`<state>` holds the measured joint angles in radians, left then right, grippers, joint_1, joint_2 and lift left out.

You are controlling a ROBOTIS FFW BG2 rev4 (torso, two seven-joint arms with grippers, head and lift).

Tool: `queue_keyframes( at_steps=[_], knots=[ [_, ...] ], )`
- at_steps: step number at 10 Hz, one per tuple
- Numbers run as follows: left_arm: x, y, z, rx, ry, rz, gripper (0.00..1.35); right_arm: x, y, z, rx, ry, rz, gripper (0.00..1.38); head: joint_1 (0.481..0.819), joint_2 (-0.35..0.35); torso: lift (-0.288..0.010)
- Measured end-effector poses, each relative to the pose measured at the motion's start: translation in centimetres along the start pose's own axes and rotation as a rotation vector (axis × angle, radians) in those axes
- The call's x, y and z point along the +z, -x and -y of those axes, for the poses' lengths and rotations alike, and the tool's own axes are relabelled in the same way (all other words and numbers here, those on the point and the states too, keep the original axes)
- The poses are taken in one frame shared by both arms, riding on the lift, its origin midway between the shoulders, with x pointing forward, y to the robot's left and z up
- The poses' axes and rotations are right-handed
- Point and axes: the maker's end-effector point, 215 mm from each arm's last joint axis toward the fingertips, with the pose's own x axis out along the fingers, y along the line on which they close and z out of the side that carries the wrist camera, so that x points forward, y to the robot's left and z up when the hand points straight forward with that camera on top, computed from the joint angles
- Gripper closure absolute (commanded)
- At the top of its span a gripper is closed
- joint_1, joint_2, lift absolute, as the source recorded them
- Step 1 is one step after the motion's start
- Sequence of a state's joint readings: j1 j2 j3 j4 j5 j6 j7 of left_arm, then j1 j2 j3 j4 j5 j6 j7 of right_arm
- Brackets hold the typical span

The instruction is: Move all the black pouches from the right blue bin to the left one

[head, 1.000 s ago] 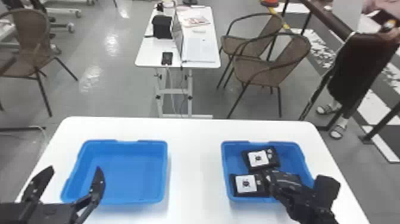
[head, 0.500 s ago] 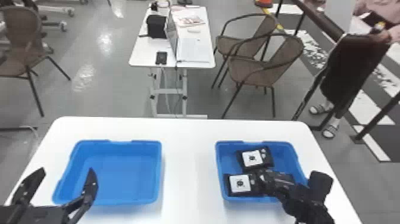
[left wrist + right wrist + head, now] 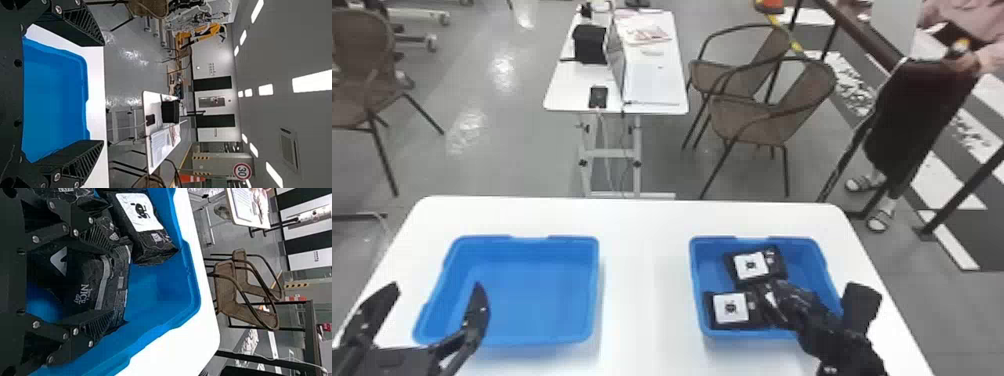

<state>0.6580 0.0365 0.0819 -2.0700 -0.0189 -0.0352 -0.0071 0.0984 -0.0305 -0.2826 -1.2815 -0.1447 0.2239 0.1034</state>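
My left gripper [image 3: 437, 290] is over the near left part of the left blue bin [image 3: 594, 290], open in the head view. In the left wrist view too, the left gripper [image 3: 103, 92] has its fingers apart with nothing between them. Down in the right blue bin [image 3: 693, 280] is my right gripper [image 3: 774, 300]. Two black pouches with white labels, one farther [image 3: 776, 265] and one nearer [image 3: 756, 320], lie by it. The right wrist view has the right gripper [image 3: 115, 282] closing around a black pouch [image 3: 80, 280], a finger to each side; a labelled pouch [image 3: 154, 237] lies alongside.
Both bins stand apart on a white table [image 3: 644, 280], with bare tabletop between them. The right bin's wall [image 3: 192, 290] rises close to the right fingers. Beyond are a smaller white table [image 3: 567, 90] and brown chairs [image 3: 757, 120].
The head view's scene has slid a little to the left. Both grippers keep nearly the same places relative to the bins.
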Motion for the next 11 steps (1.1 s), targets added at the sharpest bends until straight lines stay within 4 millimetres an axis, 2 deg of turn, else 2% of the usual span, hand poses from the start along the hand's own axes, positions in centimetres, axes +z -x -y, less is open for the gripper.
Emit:
queue_keyframes(
  at_steps=[3,4,7,8,9,11],
  knots=[
    [0.0,0.0,0.0,-0.004,-0.001,0.002,0.14,-0.7,0.6,-1.0,0.002,-0.046,0.006,1.12,0.695,-0.104,0.010],
    [0.0,0.0,0.0,-0.006,0.000,0.003,0.14,-0.3,0.8,-1.3,0.009,-0.058,0.020,1.29,0.695,-0.101,0.010],
    [0.1,-0.1,0.1,-0.010,0.000,0.007,0.14,2.6,1.8,-3.0,0.045,-0.100,0.087,1.27,0.695,-0.091,0.010],
    [0.2,-0.2,0.1,-0.010,0.001,0.012,0.14,4.2,2.5,-4.8,0.090,-0.146,0.110,1.27,0.695,-0.073,0.010],
    [0.6,-0.5,0.1,-0.009,0.000,0.022,0.14,6.1,3.5,-7.9,0.165,-0.192,0.131,1.27,0.695,-0.038,0.010],
    [1.5,-1.3,0.4,-0.009,0.004,0.050,0.14,10.7,5.4,-15.9,0.383,-0.240,0.156,1.27,0.695,0.034,0.010]
  ],
)
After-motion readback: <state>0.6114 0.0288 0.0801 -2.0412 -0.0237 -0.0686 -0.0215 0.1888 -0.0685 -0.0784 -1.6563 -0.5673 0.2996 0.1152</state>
